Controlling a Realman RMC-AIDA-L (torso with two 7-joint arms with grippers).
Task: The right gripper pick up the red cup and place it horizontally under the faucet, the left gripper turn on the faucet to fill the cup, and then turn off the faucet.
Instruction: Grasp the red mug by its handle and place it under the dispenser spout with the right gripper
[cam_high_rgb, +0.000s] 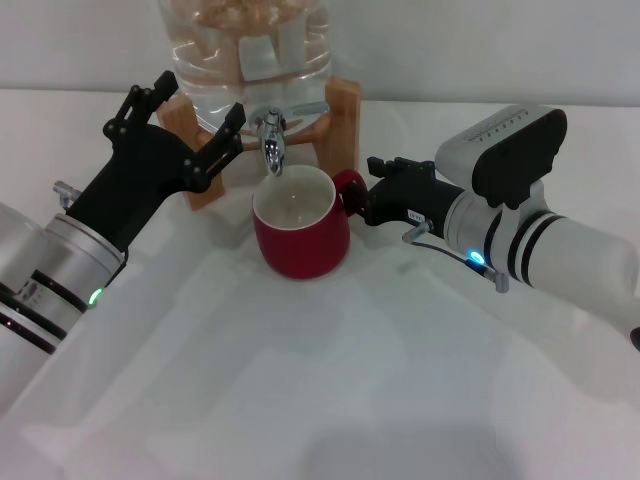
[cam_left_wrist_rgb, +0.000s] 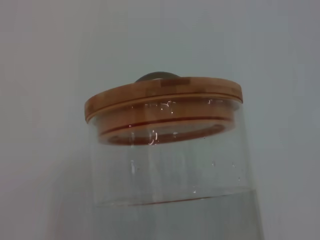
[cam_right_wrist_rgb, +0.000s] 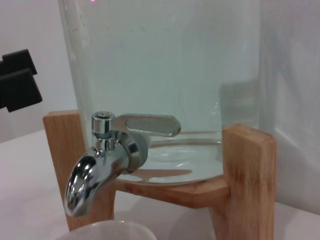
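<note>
I see the right black claw tool (cam_high_rgb: 362, 200) clamping the squat dark-red ceramic cup's (cam_high_rgb: 300, 232) handle so it stays under the chrome faucet (cam_high_rgb: 271, 141), with the left black claw tool (cam_high_rgb: 190, 118) spread open beside the lever.

Clear water jar (cam_left_wrist_rgb: 175, 170), wooden lid (cam_left_wrist_rgb: 162, 97), water partway up

The faucet (cam_right_wrist_rgb: 107, 155) is polished chrome metal, mirror-bright, with a smooth lever. The jar (cam_right_wrist_rgb: 165, 75) behind it is clear glass, smooth and wet-looking, and its lid (cam_left_wrist_rgb: 162, 97) is banded pale wood with a matt finish. The stand (cam_right_wrist_rgb: 247, 180) is plain light wood, smooth, with visible grain. The red cup (cam_high_rgb: 300, 225) is glossy glazed ceramic, white inside. The left gripper (cam_high_rgb: 190, 125) and right gripper (cam_high_rgb: 365, 195) look like matt black plastic. The table (cam_high_rgb: 300, 400) is bare and white, with a smooth surface.
</note>
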